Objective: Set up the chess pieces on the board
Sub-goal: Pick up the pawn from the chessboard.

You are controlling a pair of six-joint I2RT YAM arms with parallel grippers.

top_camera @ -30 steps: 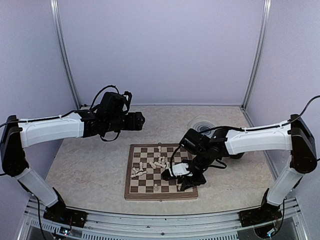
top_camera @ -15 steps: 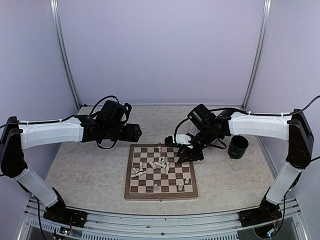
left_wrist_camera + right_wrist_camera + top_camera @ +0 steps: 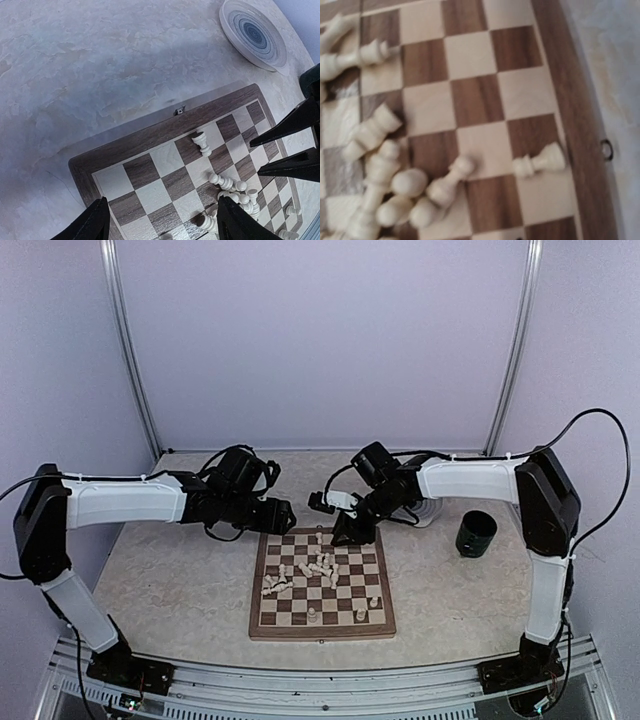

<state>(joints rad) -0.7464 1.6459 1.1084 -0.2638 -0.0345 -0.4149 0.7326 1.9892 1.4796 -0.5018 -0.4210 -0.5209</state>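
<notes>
A checkered board [image 3: 258, 626] lies on the table [image 3: 170, 585], with most of the pale chess pieces [image 3: 318, 567] toppled in a heap at its middle. Over its far edge, the left gripper [image 3: 288, 516] hangs spread wide and empty. The right gripper [image 3: 343, 531] is slightly parted, holding nothing.

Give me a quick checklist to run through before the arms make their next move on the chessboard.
1. Left gripper open and empty: ok.
2. Right gripper open, nothing between its fingers: ok.
3. Grippers apart from each other near the board far edge: ok.
4. Chess pieces upright on home squares: not ok, most lie heaped mid-board.
5. Lone piece by the far border clear of the heap: ok.
</notes>
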